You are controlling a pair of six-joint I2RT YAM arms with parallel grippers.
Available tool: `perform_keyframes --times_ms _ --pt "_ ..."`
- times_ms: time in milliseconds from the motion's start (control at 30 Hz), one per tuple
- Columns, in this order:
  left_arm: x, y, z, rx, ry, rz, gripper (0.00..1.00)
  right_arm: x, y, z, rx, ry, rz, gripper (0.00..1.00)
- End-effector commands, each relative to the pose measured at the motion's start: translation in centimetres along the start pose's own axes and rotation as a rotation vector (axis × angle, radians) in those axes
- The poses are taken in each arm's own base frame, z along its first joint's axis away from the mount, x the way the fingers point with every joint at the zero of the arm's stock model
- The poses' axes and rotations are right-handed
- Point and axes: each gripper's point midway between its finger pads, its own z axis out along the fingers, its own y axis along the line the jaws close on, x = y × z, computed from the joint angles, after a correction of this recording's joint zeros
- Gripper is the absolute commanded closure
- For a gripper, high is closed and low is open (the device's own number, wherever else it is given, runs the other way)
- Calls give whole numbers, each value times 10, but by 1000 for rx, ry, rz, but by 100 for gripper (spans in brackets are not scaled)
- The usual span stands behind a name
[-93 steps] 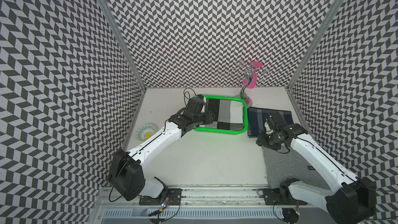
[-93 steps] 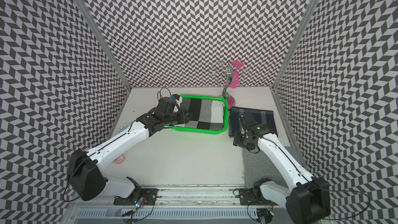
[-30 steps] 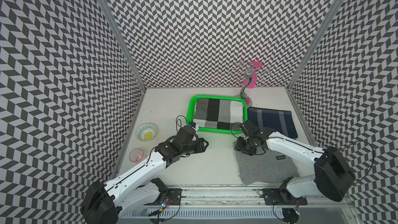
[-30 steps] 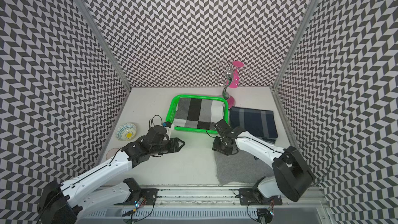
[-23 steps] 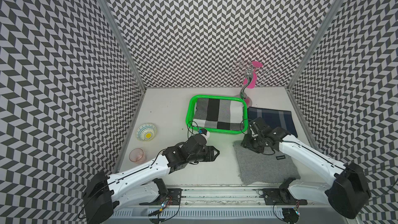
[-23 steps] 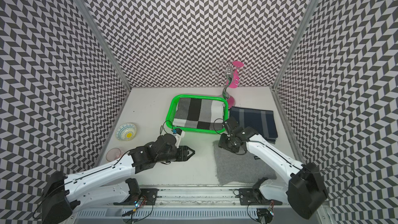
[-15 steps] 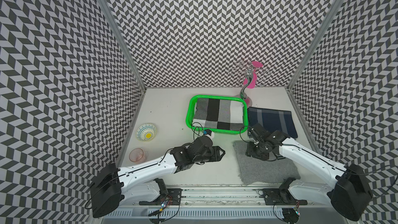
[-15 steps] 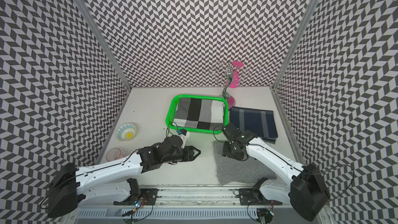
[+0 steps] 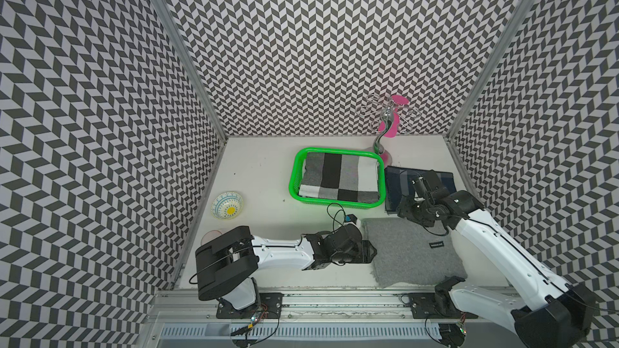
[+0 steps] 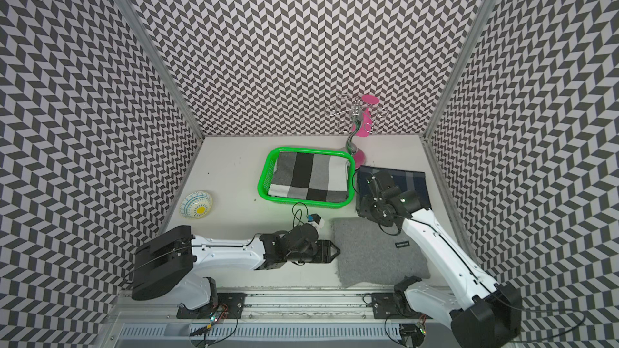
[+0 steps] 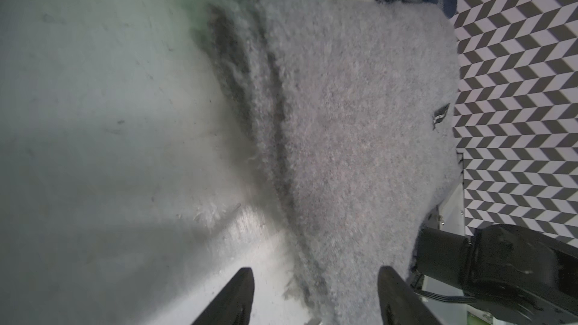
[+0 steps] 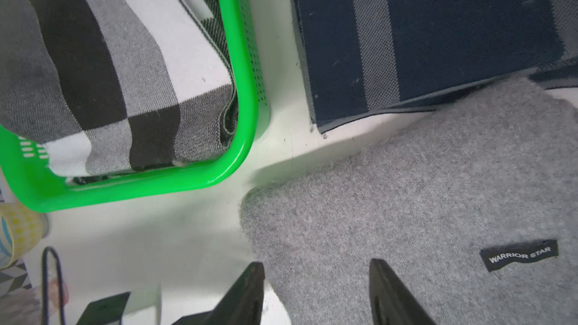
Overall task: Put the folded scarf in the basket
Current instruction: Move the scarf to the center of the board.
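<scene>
A grey fuzzy folded scarf lies flat at the front right of the table. My left gripper is low at its left edge, open, and that edge lies between the fingers in the left wrist view. My right gripper hangs open over the scarf's far left corner, holding nothing. The green basket stands behind it and holds a black, grey and white checked scarf.
A navy striped folded scarf lies right of the basket, partly under my right wrist. A pink stand with wire loops is at the back. A patterned bowl sits by the left wall.
My left arm has swung right and forward from over the basket's left part to the grey scarf's left edge, jaws widening. My right gripper has shifted a little up and back.
</scene>
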Motion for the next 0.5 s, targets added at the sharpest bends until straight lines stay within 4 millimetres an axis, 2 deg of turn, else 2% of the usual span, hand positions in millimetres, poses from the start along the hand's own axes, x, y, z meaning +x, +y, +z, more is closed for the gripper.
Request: perform_keyframes --times_ms 0,100,167,267,333,467 --pt "-3 -30 18 56 2 35 32 0 3 -5 -23 0 -43 43" --pt "15 -15 35 39 68 -22 33 -5 6 -14 -41 -22 -55 43" --pt "22 -8 39 33 68 -48 33 -11 9 -22 -58 -49 -58 43" --pt "20 -17 42 34 49 -14 38 -19 12 -33 -72 -98 -71 43" --pt "24 -17 52 30 75 -10 40 -22 11 -36 -70 -115 -83 43" --pt "37 -8 67 29 109 -25 67 -19 11 -33 -79 -96 -105 43"
